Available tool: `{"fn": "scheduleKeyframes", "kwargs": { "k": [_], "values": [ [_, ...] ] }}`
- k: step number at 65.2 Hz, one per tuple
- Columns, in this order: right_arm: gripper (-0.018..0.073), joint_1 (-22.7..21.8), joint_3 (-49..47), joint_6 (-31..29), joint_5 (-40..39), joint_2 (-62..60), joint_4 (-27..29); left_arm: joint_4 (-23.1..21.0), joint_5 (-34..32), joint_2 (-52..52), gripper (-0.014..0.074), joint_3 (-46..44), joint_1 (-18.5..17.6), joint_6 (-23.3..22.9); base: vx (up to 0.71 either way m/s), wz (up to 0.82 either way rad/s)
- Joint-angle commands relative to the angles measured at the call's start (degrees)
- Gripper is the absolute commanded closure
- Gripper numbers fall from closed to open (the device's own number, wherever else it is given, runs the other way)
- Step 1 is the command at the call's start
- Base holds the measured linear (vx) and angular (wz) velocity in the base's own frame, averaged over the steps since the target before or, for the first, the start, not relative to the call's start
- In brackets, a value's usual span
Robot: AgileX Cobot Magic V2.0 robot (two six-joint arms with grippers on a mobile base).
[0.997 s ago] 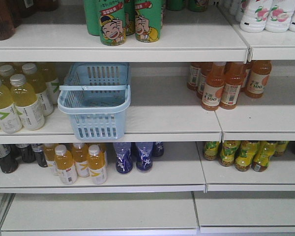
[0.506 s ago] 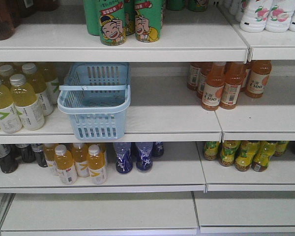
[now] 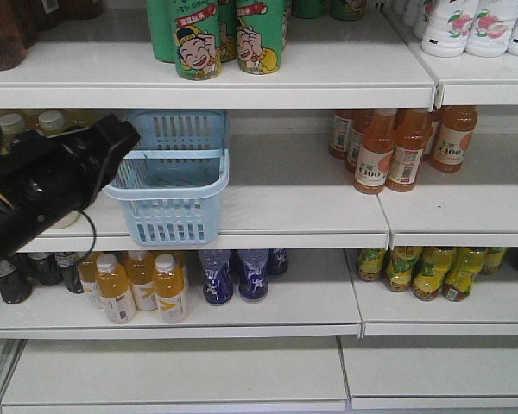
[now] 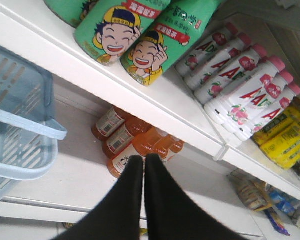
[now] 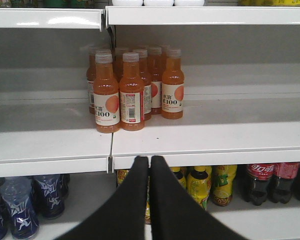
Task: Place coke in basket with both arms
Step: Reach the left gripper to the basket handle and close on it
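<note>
Light blue basket (image 3: 173, 220), black arm (image 3: 43, 177)

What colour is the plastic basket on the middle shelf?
Light blue, with slotted sides; the front-facing view shows the basket best.

The arm (image 3: 43, 177) is blurred, cut by the front view's left edge, and hides the left corner of the basket (image 3: 177, 220) and most yellow bottles (image 3: 52, 120) behind it. The left wrist view cuts the basket at its left edge.
</note>
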Motion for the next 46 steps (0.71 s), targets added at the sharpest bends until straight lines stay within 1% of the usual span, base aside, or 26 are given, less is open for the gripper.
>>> {"fn": "scheduleKeyframes", "kwargs": {
  "k": [1,2,4,5,6,7,10,12,13,15,18,21,27,37,43,46],
  "values": [
    [0.0564,0.0,0.6,-0.3,-4.1,-1.0,-0.8,8.8,-10.7,3.1,0.0604,-1.7,-0.4,-11.4,0.00,0.00],
    [0.0564,0.0,0.6,-0.3,-4.1,-1.0,-0.8,11.1,-12.7,4.1,0.0604,-1.7,-0.4,-15.0,0.00,0.00],
    [0.0564,0.0,0.6,-0.3,-4.1,-1.0,-0.8,14.8,-16.1,5.4,0.0604,-1.7,-0.4,-19.8,0.00,0.00],
    [0.0564,0.0,0.6,-0.3,-4.1,-1.0,-0.8,17.9,-19.4,6.5,0.0604,-1.7,-0.2,-23.4,0.00,0.00],
    [0.0564,0.0,0.6,-0.3,-4.1,-1.0,-0.8,20.0,-21.9,7.2,0.0604,-1.7,-0.1,-25.7,0.00,0.00],
    [0.0564,0.0,0.6,-0.3,-4.1,-1.0,-0.8,23.0,-25.9,8.3,0.0604,-1.7,0.2,-29.0,0.00,0.00],
    [0.0564,0.0,0.6,-0.3,-4.1,-1.0,-0.8,29.0,-36.8,10.7,0.0604,-1.7,1.2,-34.8,0.00,0.00],
    [0.0564,0.0,0.6,-0.3,-4.1,-1.0,-0.8,32.1,-44.3,12.8,0.0604,-1.7,1.9,-38.0,0.00,0.00],
    [0.0564,0.0,0.6,-0.3,-4.1,-1.0,-0.8,32.9,-46.9,14.1,0.0604,-1.7,2.2,-38.7,0.00,0.00],
    [0.0564,0.0,0.6,-0.3,-4.1,-1.0,-0.8,34.0,-52.5,16.1,0.0604,-1.7,2.8,-39.6,0.00,0.00],
    [0.0564,0.0,0.6,-0.3,-4.1,-1.0,-0.8,34.4,-57.6,18.7,0.0603,-1.7,3.3,-39.2,0.00,0.00],
    [0.0564,0.0,0.6,-0.3,-4.1,-1.0,-0.8,34.2,-59.6,21.0,0.0603,-1.7,3.8,-38.3,0.00,0.00],
    [0.0564,0.0,0.6,-0.3,-4.1,-1.0,-0.8,34.2,-59.9,24.5,0.0603,-1.7,4.4,-37.8,0.00,0.00],
    [0.0564,0.0,0.6,-0.3,-4.1,-1.0,-0.8,33.1,-58.1,28.7,0.0603,-1.7,5.2,-37.8,0.00,0.00],
    [0.0564,0.0,0.6,-0.3,-4.0,-1.0,-0.8,33.2,-56.5,30.3,0.0598,-1.7,6.7,-37.8,0.00,0.00],
    [0.0564,0.0,0.6,-0.3,-4.0,-1.0,-0.8,32.6,-56.5,30.7,0.0589,-1.7,7.5,-37.8,0.00,0.00]
  ]
}}
